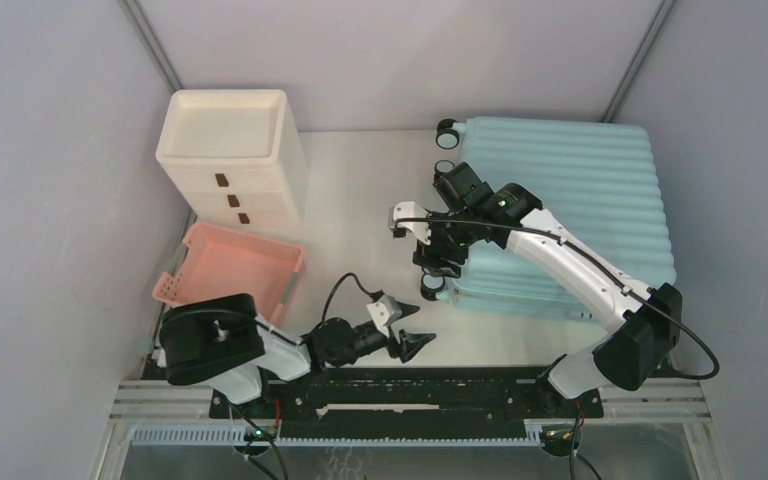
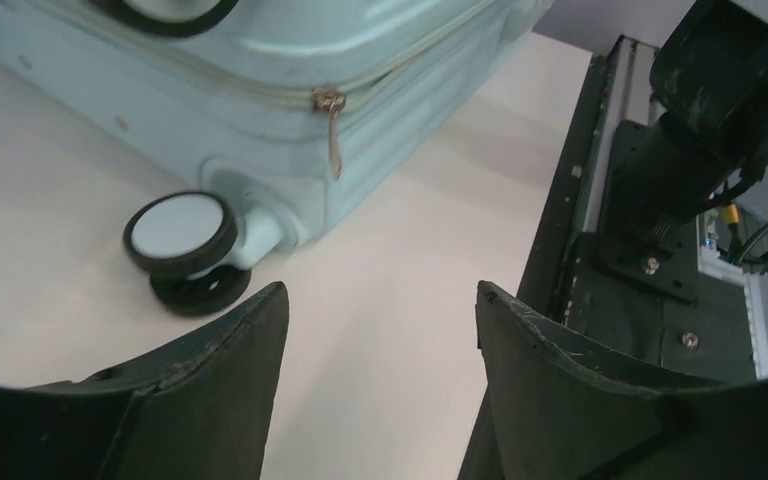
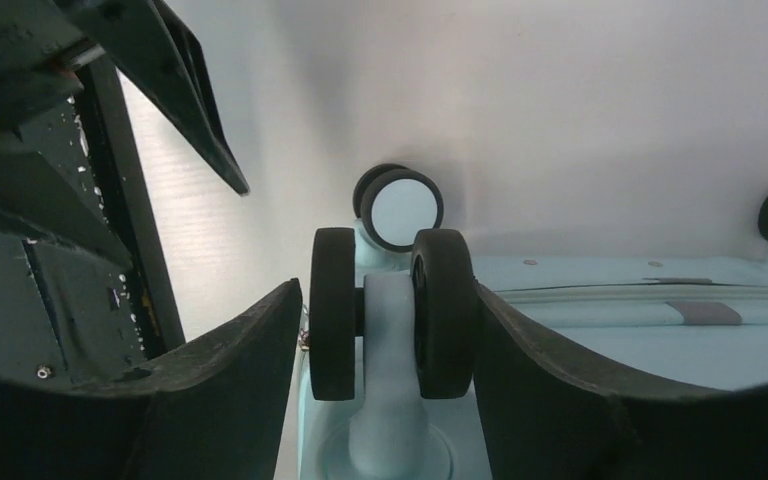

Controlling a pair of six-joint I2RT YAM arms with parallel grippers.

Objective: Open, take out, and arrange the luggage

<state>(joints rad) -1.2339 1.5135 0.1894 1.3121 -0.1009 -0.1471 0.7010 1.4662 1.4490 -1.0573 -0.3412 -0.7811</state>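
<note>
Luggage [image 1: 580, 190] closed, right claw [image 3: 388, 288] perhaps gripping wheel [image 3: 443, 310]

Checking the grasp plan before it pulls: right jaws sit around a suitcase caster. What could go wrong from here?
1. The caster wheel probably swivels and rolls, so the right gripper straddling it may slip or twist off under a pull.
2. The luggage looks zipped shut; dragging it could carry the zipper pull away from the open left gripper.
</note>
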